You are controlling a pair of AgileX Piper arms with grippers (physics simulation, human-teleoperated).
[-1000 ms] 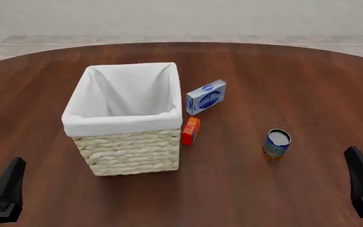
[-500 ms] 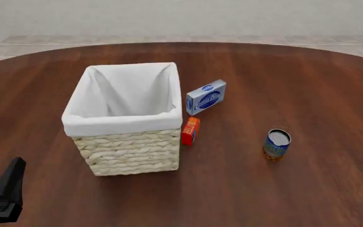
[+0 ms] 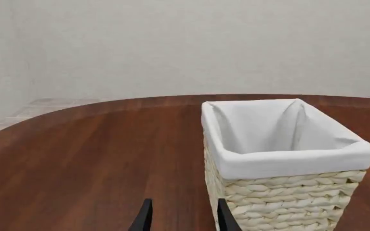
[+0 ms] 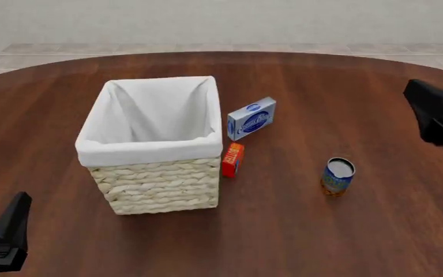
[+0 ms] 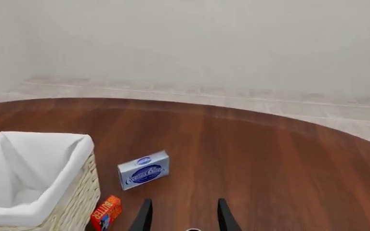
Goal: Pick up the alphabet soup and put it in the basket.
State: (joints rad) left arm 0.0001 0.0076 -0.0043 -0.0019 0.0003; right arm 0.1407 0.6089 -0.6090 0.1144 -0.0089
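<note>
The alphabet soup (image 4: 338, 176), a small blue and orange-yellow can with a silver-grey top, stands upright on the table right of centre. The basket (image 4: 148, 151), cream wicker with a white lining, stands left of centre and also shows in the left wrist view (image 3: 288, 161) and the right wrist view (image 5: 85, 192). My right gripper (image 4: 419, 96) hangs open above the table, beyond and to the right of the can; its fingers (image 5: 144, 216) frame bare wood. My left gripper (image 4: 17, 209) is open near the front left, short of the basket, with nothing between its fingers (image 3: 223, 216).
A blue-and-white box (image 4: 251, 118) leans just right of the basket's far corner. A small red-orange box (image 4: 232, 160) stands against the basket's right side. The round wooden table (image 4: 322, 231) has open wood around the can.
My right gripper has travelled from the near right edge away from me, and now sits beyond the can. The left gripper, can, boxes and basket have not moved.
</note>
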